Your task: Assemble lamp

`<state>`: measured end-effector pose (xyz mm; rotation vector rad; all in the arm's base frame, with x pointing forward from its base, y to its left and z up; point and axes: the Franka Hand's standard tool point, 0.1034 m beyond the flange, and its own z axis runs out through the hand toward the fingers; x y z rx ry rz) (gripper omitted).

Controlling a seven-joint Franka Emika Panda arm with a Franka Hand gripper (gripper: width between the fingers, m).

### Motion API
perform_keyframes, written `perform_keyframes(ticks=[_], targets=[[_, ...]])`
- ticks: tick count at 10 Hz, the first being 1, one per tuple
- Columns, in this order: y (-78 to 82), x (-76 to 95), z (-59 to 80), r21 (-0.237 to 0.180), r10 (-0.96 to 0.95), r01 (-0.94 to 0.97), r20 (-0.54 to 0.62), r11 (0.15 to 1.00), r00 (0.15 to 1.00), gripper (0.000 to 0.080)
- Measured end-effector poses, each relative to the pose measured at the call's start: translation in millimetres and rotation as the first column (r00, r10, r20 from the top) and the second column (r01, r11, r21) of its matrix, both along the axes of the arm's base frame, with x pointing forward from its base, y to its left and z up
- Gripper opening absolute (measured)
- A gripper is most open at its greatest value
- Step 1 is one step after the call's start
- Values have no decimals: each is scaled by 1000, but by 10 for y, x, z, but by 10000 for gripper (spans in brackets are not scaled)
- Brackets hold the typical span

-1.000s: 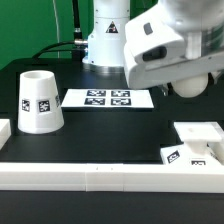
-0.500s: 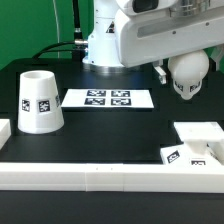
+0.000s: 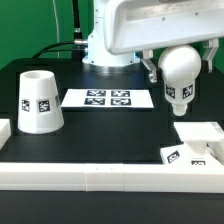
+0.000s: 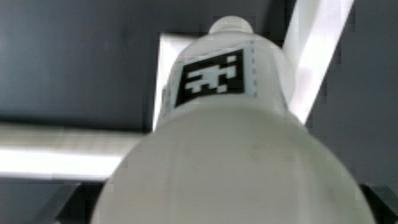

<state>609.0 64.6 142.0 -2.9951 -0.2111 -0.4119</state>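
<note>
Shifted slightly toward the exterior view's left since half a second ago, the bulb [image 3: 178,80] now shows a tag and hangs clear above the dark surface [image 3: 110,135], pinched in the pincer [image 3: 180,62]. It fills the wrist view. Below it, toward the exterior view's right, sits the base [image 3: 197,133]. The marker board [image 3: 108,98] lies between the bulb and the shade [image 3: 38,100]; a white rail [image 3: 90,176] runs along the front.
</note>
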Motion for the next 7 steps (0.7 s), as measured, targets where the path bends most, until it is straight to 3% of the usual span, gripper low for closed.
perform_keyframes(ticks=[1, 5, 7], targets=[[6, 10, 41, -7, -2, 2, 47, 1000, 999, 576], [6, -29, -19, -12, 12, -12, 22, 1000, 1000, 576], [55, 75, -1, -67, 139, -138, 14, 988, 990, 576]])
